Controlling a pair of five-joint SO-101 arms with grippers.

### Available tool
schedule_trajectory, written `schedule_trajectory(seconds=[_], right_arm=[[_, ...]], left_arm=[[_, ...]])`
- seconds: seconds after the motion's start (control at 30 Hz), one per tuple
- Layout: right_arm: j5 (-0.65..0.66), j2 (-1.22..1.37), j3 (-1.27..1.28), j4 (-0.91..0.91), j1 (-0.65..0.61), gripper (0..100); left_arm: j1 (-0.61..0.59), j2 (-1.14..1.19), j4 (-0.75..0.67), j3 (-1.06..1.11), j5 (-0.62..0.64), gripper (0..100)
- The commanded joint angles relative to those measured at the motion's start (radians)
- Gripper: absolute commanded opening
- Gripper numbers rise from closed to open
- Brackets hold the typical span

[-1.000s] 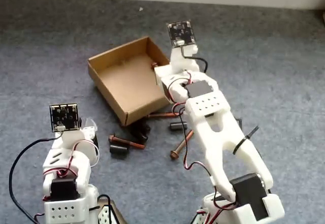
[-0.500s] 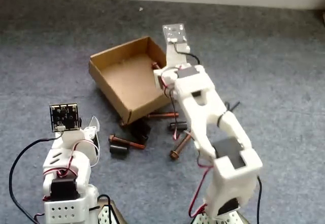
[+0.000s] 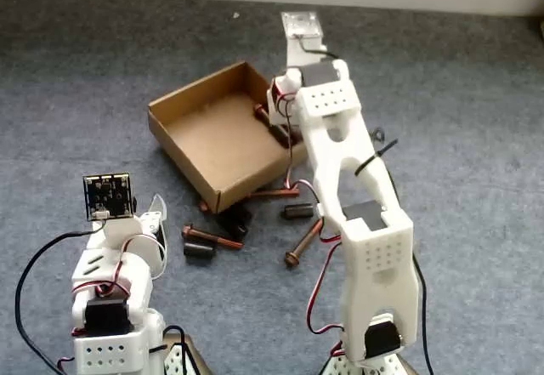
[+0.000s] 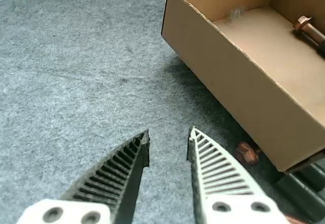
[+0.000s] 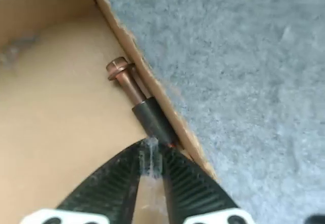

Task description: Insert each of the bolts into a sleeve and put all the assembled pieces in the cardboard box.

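Note:
The cardboard box (image 3: 183, 150) sits at the table's middle. Inside it, along its right wall, lies a copper bolt in a black sleeve (image 3: 274, 128) (image 5: 144, 109). My right gripper (image 5: 151, 152) reaches into the box (image 5: 61, 122) and is shut, empty, near the tail end of that piece. My left gripper (image 4: 167, 148) is open over bare carpet, near the box's front wall (image 4: 238, 92), holding nothing. The bolted piece (image 4: 307, 31) shows in the left wrist view as well. Loose bolts (image 3: 214, 239) (image 3: 304, 243) (image 3: 274, 193) and black sleeves (image 3: 298, 212) (image 3: 234, 219) lie in front of the box.
Grey carpet covers the table. A bolt head (image 4: 247, 153) and a black sleeve (image 4: 299, 191) lie by the box's near corner, close to the left gripper. The left arm's base (image 3: 110, 307) stands at the front left, the right arm's (image 3: 378, 341) at the front right.
The right arm has stretched forward and swung its upper links over the box's right wall; the bolted piece stays at that wall. The left arm has not moved.

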Motion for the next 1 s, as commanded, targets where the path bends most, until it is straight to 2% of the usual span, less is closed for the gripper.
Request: schedule_trajectory(seconds=[0.0, 0.17, 0.67, 0.97], right_arm=[[-0.006, -0.021, -0.174, 0.110, -0.015, 4.1], [-0.002, -0.004, -0.237, 0.153, -0.019, 17.1], [0.055, 0.193, -0.242, 0.091, 0.002, 17.1], [0.054, 0.196, -0.435, 0.231, 0.008, 17.1]], left_arm=[[-0.010, -0.005, -0.012, -0.002, 0.003, 15], [-0.010, -0.005, -0.012, -0.002, 0.003, 15], [-0.010, -0.005, -0.012, -0.002, 0.002, 15], [-0.010, -0.005, -0.012, -0.002, -0.002, 15]])
